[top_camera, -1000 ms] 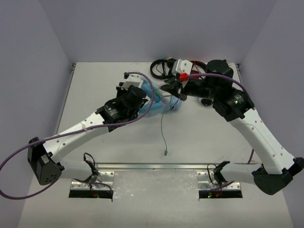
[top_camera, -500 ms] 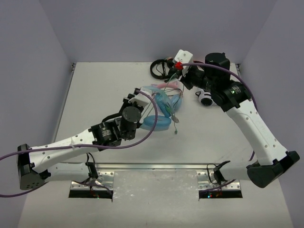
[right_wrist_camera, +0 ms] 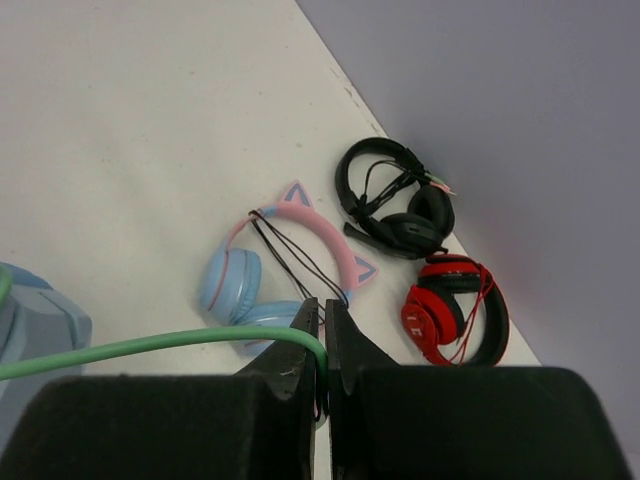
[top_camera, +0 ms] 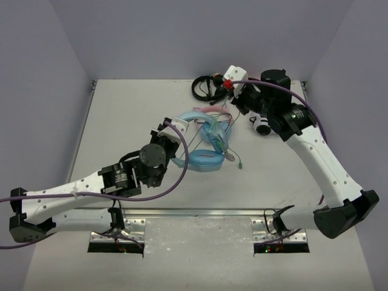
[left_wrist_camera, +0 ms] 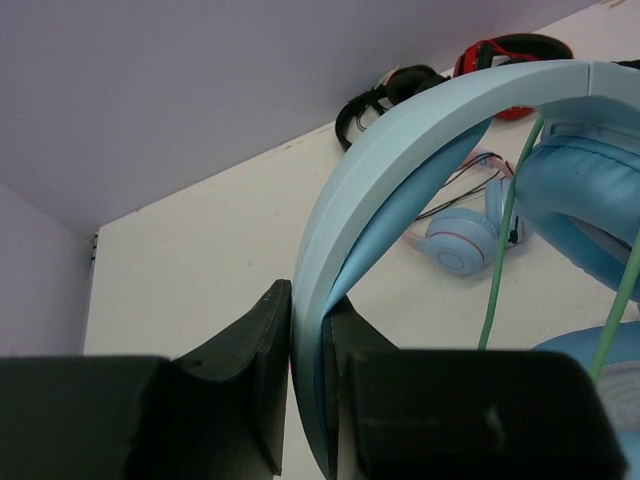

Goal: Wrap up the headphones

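The headphones (top_camera: 203, 159), light blue, were seen near the middle of the table (top_camera: 121, 121), in front of the left arm. The headband (left_wrist_camera: 400, 160) was pinched edge-on by the left tool (left_wrist_camera: 308, 312), whose jaws were pressed against either side of the band. The padded cups (left_wrist_camera: 590, 200) were hung to the right of that grip. Whether the lower cup was rested on the table could not be told.

The thin green cable (right_wrist_camera: 150, 347) was run from the cups up to the right tool (right_wrist_camera: 322, 315). It was clamped there between jaws pressed almost fully together, with a small loop bent over the fingertips. In the top view, several cable strands were seen draped across the cups, and the loose plug end (top_camera: 241, 165) was left just right of the lower cup.

Other pairs were laid along the far edge of the table. A pink-and-blue cat-ear pair (right_wrist_camera: 270, 260) was nearest, partly hidden behind the held headphones in the top view. A black pair (right_wrist_camera: 395, 200) and a red pair (right_wrist_camera: 455, 310) were placed against the back wall. A white-and-black pair (top_camera: 262, 126) was partly covered by the right arm.
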`<move>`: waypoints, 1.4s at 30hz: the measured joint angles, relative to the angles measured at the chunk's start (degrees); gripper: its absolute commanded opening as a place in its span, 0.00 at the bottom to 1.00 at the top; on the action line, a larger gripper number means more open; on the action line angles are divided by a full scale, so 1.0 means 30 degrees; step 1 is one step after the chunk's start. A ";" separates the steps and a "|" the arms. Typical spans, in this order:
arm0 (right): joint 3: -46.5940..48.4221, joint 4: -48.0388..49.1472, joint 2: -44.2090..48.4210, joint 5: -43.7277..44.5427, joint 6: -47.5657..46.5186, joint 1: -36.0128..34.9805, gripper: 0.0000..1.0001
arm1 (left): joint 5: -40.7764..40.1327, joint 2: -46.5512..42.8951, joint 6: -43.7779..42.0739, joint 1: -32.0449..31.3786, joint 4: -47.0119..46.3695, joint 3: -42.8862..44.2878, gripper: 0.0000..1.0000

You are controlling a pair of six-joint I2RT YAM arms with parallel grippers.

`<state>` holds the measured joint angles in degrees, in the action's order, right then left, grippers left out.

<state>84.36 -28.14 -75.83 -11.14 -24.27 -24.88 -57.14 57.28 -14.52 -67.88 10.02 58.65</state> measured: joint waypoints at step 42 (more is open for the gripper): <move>-1.4491 3.4141 -0.8262 -1.2262 2.2352 -0.2543 0.20 | -0.3912 -0.0627 0.2594 -0.0401 -0.3271 0.7322 0.00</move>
<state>40.88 74.28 -100.62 -47.92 42.78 -32.51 -68.88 55.40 -6.74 -69.08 0.21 80.62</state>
